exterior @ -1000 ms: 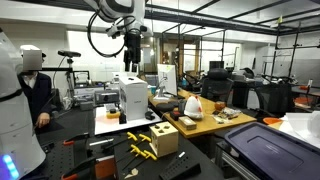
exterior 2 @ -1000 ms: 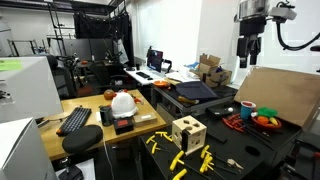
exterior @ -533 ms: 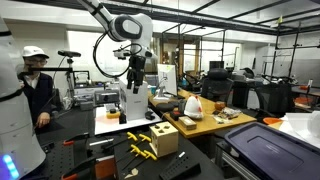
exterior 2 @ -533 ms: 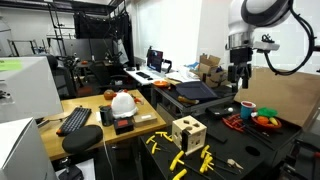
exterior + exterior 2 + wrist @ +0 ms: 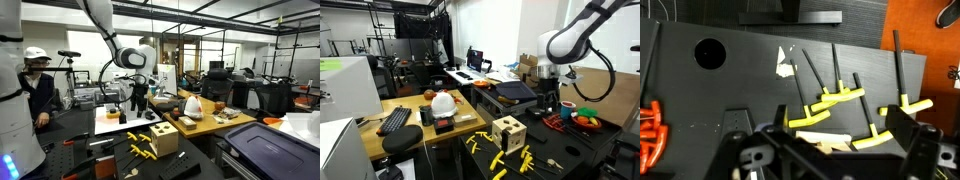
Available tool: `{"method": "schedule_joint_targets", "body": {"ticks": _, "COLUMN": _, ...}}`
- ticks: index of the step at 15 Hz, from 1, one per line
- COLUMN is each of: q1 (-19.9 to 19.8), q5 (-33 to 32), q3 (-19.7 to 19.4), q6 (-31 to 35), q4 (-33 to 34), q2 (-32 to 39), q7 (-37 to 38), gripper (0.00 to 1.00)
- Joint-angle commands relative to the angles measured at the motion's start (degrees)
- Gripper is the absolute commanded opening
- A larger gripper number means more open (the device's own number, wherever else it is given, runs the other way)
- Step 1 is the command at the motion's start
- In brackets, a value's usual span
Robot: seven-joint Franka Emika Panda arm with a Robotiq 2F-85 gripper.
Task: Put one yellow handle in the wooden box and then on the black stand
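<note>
Arm (image 5: 138,58) descended above yellow handles (image 5: 840,97); fingers (image 5: 905,130) spread, empty.

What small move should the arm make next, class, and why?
Probably lower the open gripper toward one yellow handle. Its jaws hang empty above the black table where the handles lie, and the wrist view looks straight down on them.

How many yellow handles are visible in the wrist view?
5: two yellow handles in the centre, one below-left of them, one at right, one lowest. The hand may hide more.
</note>
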Motion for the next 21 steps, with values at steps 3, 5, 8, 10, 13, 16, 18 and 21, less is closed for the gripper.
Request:
{"method": "schedule_joint_targets", "body": {"ticks": 3, "q1": -0.5, "q5": 4.5, "q3": 1.7, "q6": 7.4, "q4": 2.7, "q2": 12.2, "q7": -1.1, "gripper": 1.0}}
{"method": "schedule_joint_targets", "body": {"ticks": 5, "q1": -0.7, "q5": 6.4, "q3": 2.7, "q6": 9.7, "q4": 4.2, "q2": 16.7, "q7": -0.9, "gripper": 1.0}}
{"method": "schedule_joint_targets", "body": {"ticks": 8, "q1": -0.3, "q5": 7.0, "q3": 3.4, "q6": 14.1, "q4": 6.6, "q2": 22.5, "q7": 0.2, "gripper": 1.0}}
{"method": "schedule_joint_targets", "body": {"ticks": 10, "q1": -0.6, "q5": 6.8, "q3": 3.7, "q6": 15.0, "q4": 9.3, "q2": 26.4, "q7": 0.5, "gripper": 1.0}}
{"method": "schedule_joint_targets", "body": {"ticks": 13, "q1": -0.8, "q5": 6.7, "q3": 3.8, "q6": 15.3, "q4": 12.6, "q2": 31.2, "q7": 0.9, "gripper": 1.0}}
{"method": "schedule_joint_targets", "body": {"ticks": 16, "q1": 0.0, "q5": 6.2, "q3": 3.2, "q6": 16.1, "q4": 15.1, "q2": 35.0, "q7": 2.0, "gripper": 1.0}}
{"method": "schedule_joint_targets", "body": {"ticks": 18, "q1": 0.9, "q5": 5.8, "q3": 2.7, "q6": 17.0, "q4": 16.6, "q2": 37.1, "q7": 2.9, "gripper": 1.0}}
{"method": "schedule_joint_targets", "body": {"ticks": 21, "q1": 2.4, "q5": 5.2, "q3": 2.0, "q6": 18.7, "q4": 18.1, "q2": 39.6, "q7": 4.8, "gripper": 1.0}}
